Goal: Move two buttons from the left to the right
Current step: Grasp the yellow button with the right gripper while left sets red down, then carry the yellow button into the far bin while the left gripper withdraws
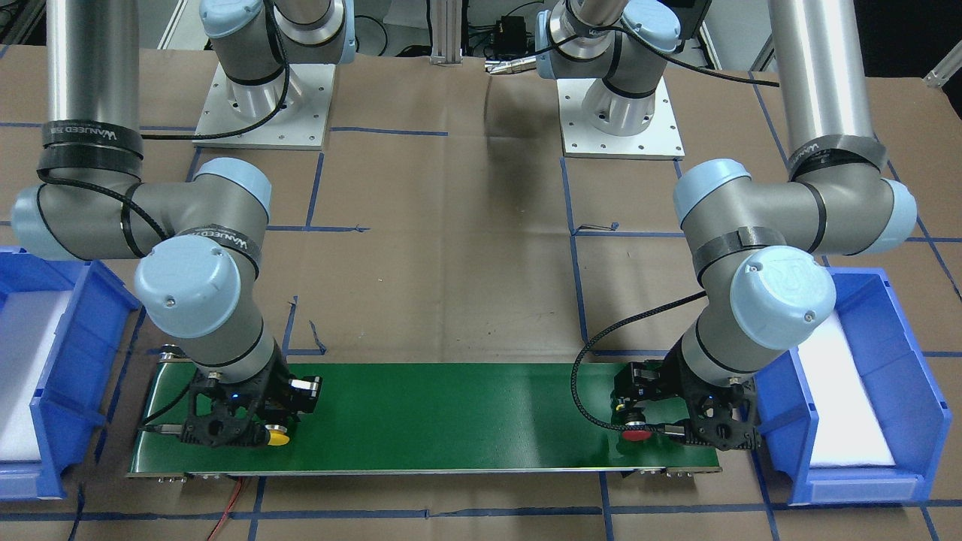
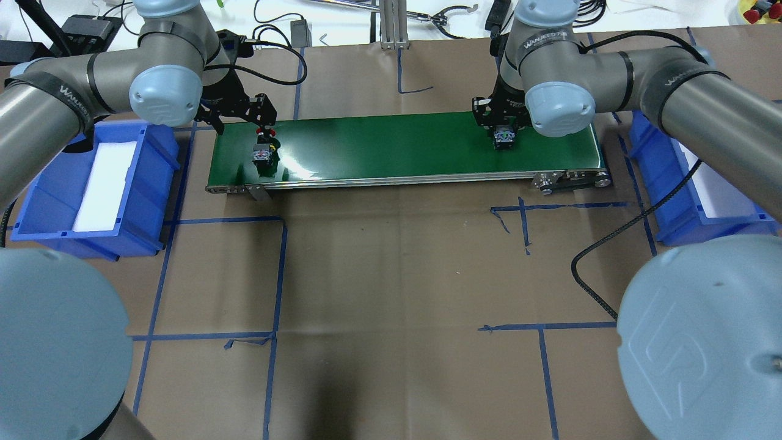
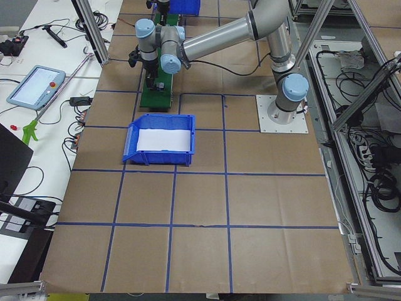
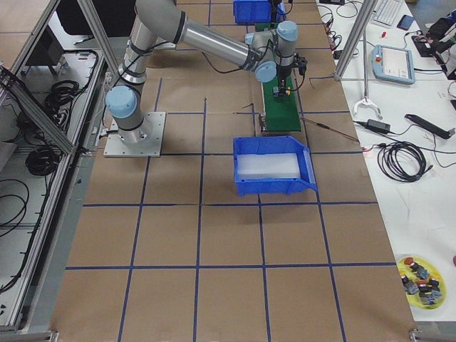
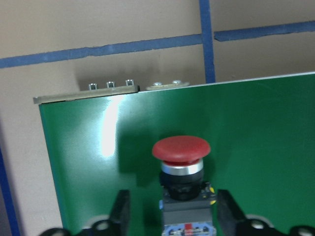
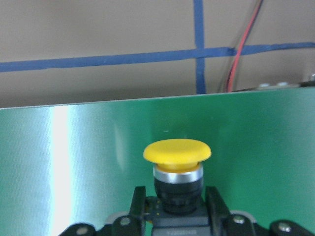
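Nearest the robot, the brown paper-covered table (image 2: 391, 275) lies crossed by blue tape lines (image 2: 280, 275), with a blue bin (image 2: 85, 243) at the left end and a second blue bin (image 2: 654, 165) at the right end, each lined with a white pad (image 2: 107, 183). Farther out, between the bins, a green conveyor belt (image 2: 397, 143) runs left to right, and both arms reach down to it. At the belt's left end the left gripper (image 5: 173, 196) is released: its two fingers (image 5: 123, 211) stand either side of the red button (image 5: 181, 150) with green belt showing in the gap on one side. That button lies low over the belt near its left edge, grey contact block toward the robot and red mushroom cap pointing away; whether it rests fully on the belt is not clear. At the belt's right end the right gripper (image 6: 175, 194) is clenched on the yellow button (image 6: 177, 151), its fingers (image 6: 139, 199) pressed against both sides of the body just behind the silver collar, the yellow cap pointing toward the far edge of the belt. Beyond the belt's far edge a red cable (image 6: 236, 64) trails over the paper, and farther off an aluminium post (image 2: 391, 24) rises at the table's edge
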`<state>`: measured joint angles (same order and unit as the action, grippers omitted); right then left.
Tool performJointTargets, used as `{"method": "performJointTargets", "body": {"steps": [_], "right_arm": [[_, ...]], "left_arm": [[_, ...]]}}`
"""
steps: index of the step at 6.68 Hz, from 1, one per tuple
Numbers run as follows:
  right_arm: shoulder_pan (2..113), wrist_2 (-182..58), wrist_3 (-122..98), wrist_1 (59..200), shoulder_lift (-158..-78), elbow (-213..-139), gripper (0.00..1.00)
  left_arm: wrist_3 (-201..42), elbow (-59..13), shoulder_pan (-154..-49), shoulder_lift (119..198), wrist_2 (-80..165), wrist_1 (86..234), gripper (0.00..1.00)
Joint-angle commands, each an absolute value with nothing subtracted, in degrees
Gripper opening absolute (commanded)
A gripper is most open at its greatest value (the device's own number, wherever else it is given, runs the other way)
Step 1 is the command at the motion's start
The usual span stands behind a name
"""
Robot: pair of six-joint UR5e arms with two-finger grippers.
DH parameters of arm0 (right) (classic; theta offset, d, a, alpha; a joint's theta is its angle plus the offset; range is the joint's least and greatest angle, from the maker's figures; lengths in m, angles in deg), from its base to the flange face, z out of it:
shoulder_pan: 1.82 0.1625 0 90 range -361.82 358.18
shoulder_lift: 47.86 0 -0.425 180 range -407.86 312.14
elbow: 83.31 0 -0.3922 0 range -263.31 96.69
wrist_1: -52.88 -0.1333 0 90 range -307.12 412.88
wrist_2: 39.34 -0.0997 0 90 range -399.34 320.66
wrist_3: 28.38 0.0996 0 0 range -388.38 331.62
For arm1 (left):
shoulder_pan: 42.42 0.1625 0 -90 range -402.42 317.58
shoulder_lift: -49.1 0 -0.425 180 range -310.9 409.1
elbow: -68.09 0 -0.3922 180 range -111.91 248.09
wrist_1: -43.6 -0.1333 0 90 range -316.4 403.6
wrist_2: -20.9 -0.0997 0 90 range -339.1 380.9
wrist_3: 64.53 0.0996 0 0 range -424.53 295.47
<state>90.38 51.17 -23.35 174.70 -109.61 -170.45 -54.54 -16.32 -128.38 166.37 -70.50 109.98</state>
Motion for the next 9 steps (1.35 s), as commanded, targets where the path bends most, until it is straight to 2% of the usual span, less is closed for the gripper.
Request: {"method": "performJointTargets", "body": {"steps": [1,4,6,7,9], "right_arm": [[84.96,52.42,-33.86,169.09,-115.51,-168.74,0.01],[68.37,51.72,-55.3,168.72,-121.32,-169.01,0.02],[56.68,48.67,-63.95,168.81,-120.73,-169.18,0.03],[54.19,47.08,-66.94,169.25,-120.46,-170.14,0.03],[53.99,47.06,-68.99,174.04,-120.63,-178.28,0.01]], "left_arm": [[-54.6,-15.67,-128.29,161.54,-70.77,115.82,1.0],[-54.69,-17.6,-128.91,148.45,-69.98,127.57,1.0],[-58.52,-18.48,-129.0,141.15,-70.07,134.18,1.0],[-59.95,-21.09,-129.17,138.59,-69.81,134.39,1.0],[-59.09,-26.72,-129.17,134.72,-69.72,133.69,1.0]]}}
